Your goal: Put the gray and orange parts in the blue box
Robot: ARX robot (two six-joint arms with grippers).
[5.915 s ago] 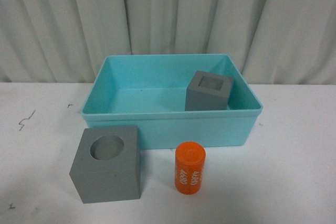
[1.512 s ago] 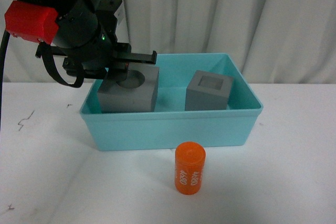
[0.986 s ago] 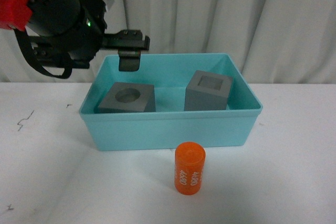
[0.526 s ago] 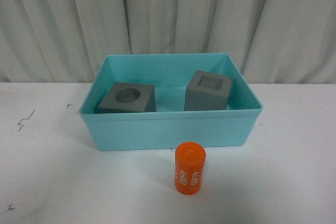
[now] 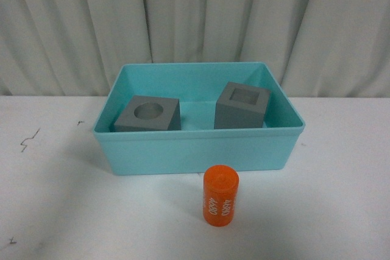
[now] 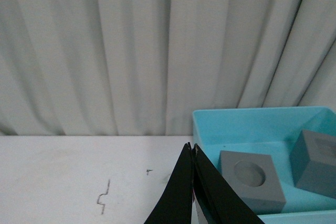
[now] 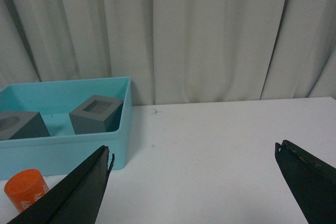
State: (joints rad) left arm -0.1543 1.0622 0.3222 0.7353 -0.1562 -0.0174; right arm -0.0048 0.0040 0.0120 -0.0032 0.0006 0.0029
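The blue box [image 5: 201, 150] stands on the white table with two gray cubes inside. The cube with a round recess [image 5: 148, 114] lies at its left, the cube with a square recess [image 5: 242, 106] at its right. In front of the box the orange cylinder [image 5: 220, 195] with white digits stands upright on the table. Neither arm shows in the front view. My left gripper [image 6: 191, 146] is shut and empty, held above the table beside the box [image 6: 210, 124]. My right gripper [image 7: 194, 153] is open and empty over bare table, right of the box [image 7: 122, 129] and the orange cylinder [image 7: 23, 188].
A pale pleated curtain [image 5: 195, 16] closes off the back of the table. Small dark marks [image 5: 27, 140] dot the table at the left.
My left arm set the round-recess cube down in the box's left half, let go, rose and left the front view. The orange cylinder has not moved.
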